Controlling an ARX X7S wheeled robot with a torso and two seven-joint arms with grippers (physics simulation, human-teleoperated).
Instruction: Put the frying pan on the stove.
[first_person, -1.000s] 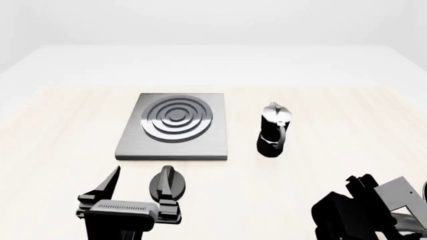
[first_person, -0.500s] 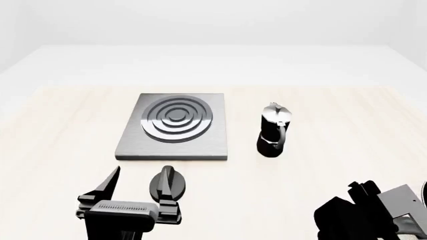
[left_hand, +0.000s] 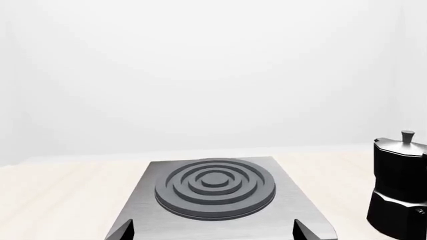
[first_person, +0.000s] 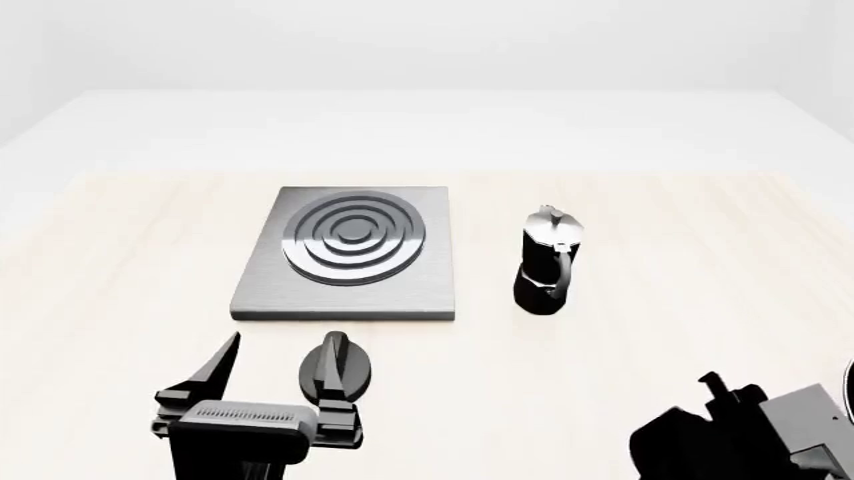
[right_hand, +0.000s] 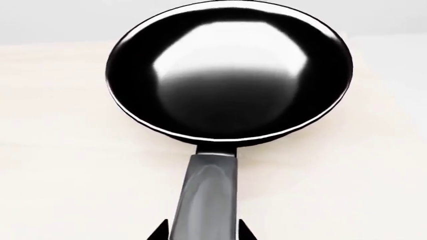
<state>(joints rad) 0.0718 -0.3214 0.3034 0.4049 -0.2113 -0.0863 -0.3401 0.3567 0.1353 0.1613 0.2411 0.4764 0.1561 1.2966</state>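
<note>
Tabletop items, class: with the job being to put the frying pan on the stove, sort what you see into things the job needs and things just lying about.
Needed for the job:
- frying pan
- stove
- right gripper, its fingertips either side of the pan's handle

Just lying about:
- moka pot
- black knob

Moka pot (first_person: 549, 262) stands just beside the stove (first_person: 350, 253).

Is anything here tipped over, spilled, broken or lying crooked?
Nothing stands out. The black-and-silver moka pot stands upright beside the flat grey metal stove, and the glossy black frying pan lies flat on the pale wooden table.
</note>
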